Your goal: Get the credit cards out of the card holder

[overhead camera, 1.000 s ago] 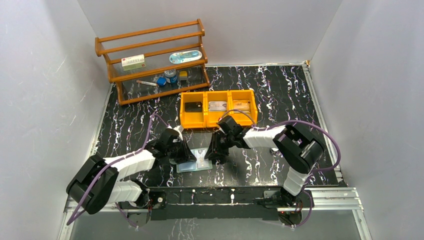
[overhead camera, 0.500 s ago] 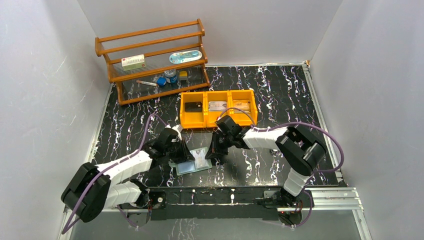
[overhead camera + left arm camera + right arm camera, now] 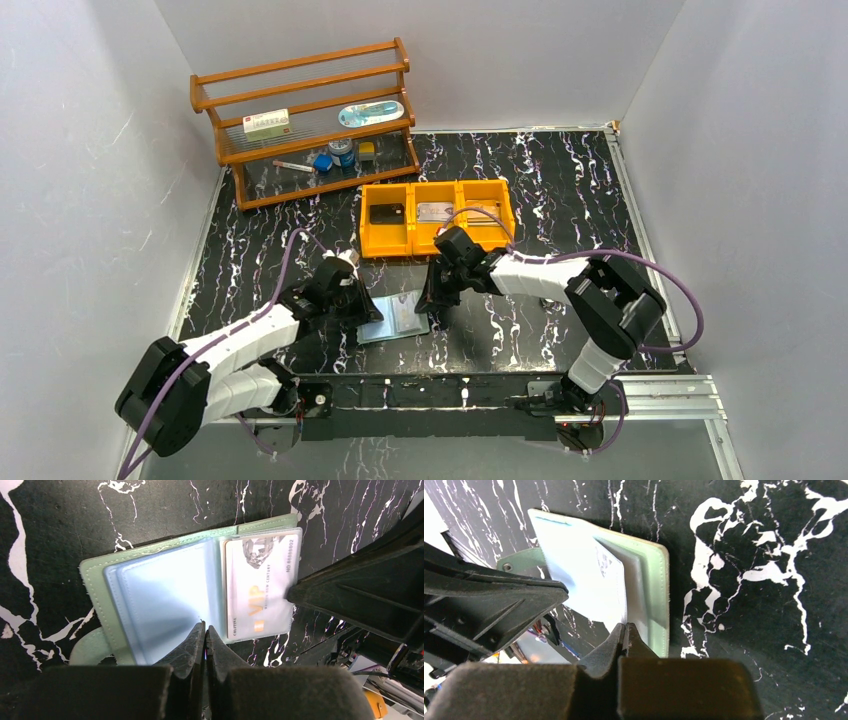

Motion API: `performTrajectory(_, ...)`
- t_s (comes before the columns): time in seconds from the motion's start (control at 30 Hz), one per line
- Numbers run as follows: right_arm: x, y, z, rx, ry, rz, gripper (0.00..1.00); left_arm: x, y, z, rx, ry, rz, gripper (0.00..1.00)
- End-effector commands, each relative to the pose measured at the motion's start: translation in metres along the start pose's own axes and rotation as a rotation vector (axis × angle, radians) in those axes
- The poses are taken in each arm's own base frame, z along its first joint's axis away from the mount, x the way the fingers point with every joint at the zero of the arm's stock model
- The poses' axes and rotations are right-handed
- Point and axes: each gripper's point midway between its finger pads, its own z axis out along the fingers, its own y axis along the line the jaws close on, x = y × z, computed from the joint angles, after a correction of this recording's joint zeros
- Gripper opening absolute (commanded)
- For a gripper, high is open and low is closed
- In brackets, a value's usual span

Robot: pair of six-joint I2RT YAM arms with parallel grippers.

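Right at the left gripper's tips, the card holder lies open flat: mint-green stitched cover, glossy pale-blue clear sleeves. Those tips are pressed together on a sleeve's near edge. One pocket over sits a silvery card with gold VIP lettering; the right gripper, clamped tight too, meets its outer edge. Beneath is a black, white-veined marble table.

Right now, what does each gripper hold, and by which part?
Left gripper pinches the card holder by a clear sleeve's edge; right gripper apparently pinches the credit card by its outer edge.
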Motion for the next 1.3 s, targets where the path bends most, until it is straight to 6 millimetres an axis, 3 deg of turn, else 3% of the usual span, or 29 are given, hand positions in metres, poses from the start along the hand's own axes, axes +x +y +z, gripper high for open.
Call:
performTrajectory(0.0,-0.020,0.043,-0.026,-0.094,-0.060,-0.080,0.02,-0.010,-0.009,-0.008,0.013,-0.037,0.018,0.00)
performTrajectory(0.27,-0.021,0.045,-0.022,0.030,-0.049,-0.115,0.01,-0.009,0.002,-0.005,-0.049,-0.019,0.024,0.00)
performTrajectory(0.43,-0.026,0.034,-0.020,0.172,-0.093,-0.162,0.00,-0.006,0.000,-0.003,-0.033,-0.009,0.027,0.00)
performTrajectory(0.57,-0.027,0.031,-0.019,0.223,-0.081,-0.194,0.05,-0.006,0.000,-0.001,-0.031,-0.004,0.028,0.00)
performTrajectory(1.0,-0.020,0.040,-0.006,0.144,-0.046,-0.181,0.24,-0.003,-0.002,0.004,-0.016,0.018,0.030,0.00)
performTrajectory(1.17,-0.022,0.030,-0.009,0.203,-0.059,-0.180,0.24,-0.002,-0.002,0.005,-0.018,0.027,0.032,0.00)
performTrajectory(1.27,-0.026,0.015,-0.013,0.283,-0.085,-0.193,0.16,-0.002,-0.002,0.006,-0.020,0.027,0.029,0.00)
